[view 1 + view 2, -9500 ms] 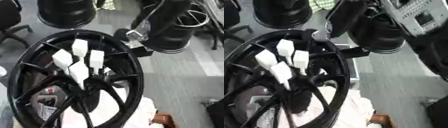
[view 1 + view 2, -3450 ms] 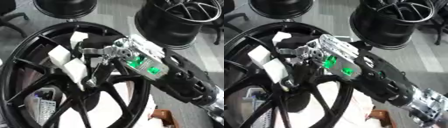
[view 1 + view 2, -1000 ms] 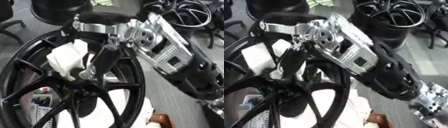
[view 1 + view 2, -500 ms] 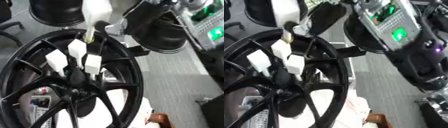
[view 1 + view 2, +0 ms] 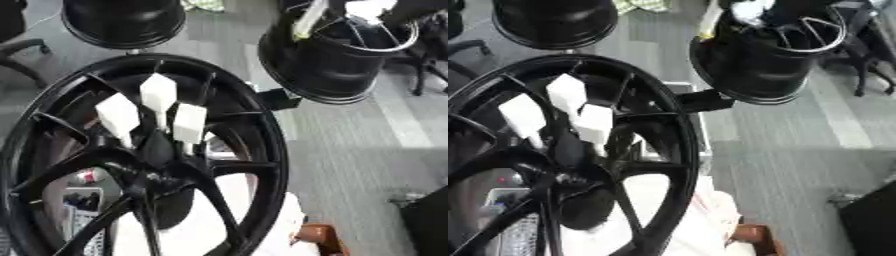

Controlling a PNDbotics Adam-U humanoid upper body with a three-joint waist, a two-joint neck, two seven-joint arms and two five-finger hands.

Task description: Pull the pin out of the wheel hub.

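Since half a second ago the right hand (image 5: 372, 9) has carried the pulled pin (image 5: 306, 22) further from the wheel hub (image 5: 153, 150), now up at the top edge, over the black rim (image 5: 337, 65) standing beyond and right of the hub. Hand is mostly cut off by the frame; cannot tell how its fingers sit, though the pale pin hangs just beside it. Three white-headed pins (image 5: 159, 92) remain upright in the hub, clustered just above its centre. Large black spoked wheel (image 5: 262, 150) surrounds the hub. Another black rim (image 5: 122, 22) sits beyond the hub, upper left. Left hand not visible.
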